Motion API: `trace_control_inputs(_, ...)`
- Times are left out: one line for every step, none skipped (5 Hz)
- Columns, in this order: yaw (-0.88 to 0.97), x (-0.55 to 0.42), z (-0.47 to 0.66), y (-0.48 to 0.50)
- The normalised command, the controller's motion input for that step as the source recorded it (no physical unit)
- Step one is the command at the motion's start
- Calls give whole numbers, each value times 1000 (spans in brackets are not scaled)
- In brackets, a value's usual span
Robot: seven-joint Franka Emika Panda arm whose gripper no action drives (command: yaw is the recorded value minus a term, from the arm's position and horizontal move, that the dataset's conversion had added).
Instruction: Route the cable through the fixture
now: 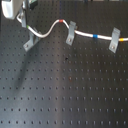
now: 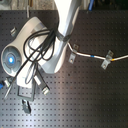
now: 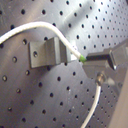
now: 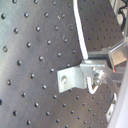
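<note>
Right at my gripper point(image 1: 26, 27), up in the first exterior view's top-left corner, sits the nearest fixture clip point(image 1: 30, 41) — I can see the tool just above it, but its fingers are too blurred there to read. In the first wrist view one fingertip point(image 3: 102, 58) presses against the white cable point(image 3: 65, 40) at a green marker point(image 3: 81, 59), just beside the clip's block point(image 3: 47, 52). In the second wrist view a finger point(image 4: 107, 55) meets the cable at the same bracket point(image 4: 72, 77). I see only one finger clearly in each, so I cannot tell whether the jaws are clamped on the cable.

Away from the tool, the cable runs across the perforated table point(image 1: 65, 95) past a red marker point(image 1: 61, 22), through a second clip point(image 1: 71, 33), past a blue marker point(image 1: 96, 36) and into a third clip point(image 1: 114, 40).

The arm point(image 2: 62, 30) leans over from its white base point(image 2: 22, 55) — dark hoses loop over the base in the second exterior view.
</note>
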Motion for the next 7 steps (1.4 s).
trace_control_inputs(43, 58, 191, -188)
trace_control_inputs(134, 17, 127, -147)
trace_control_inputs(160, 28, 85, -138)
trace_control_inputs(394, 215, 131, -276)
trace_control_inputs(471, 190, 153, -264)
trace_control_inputs(460, 150, 140, -275)
trace_control_inputs(480, 56, 83, -245)
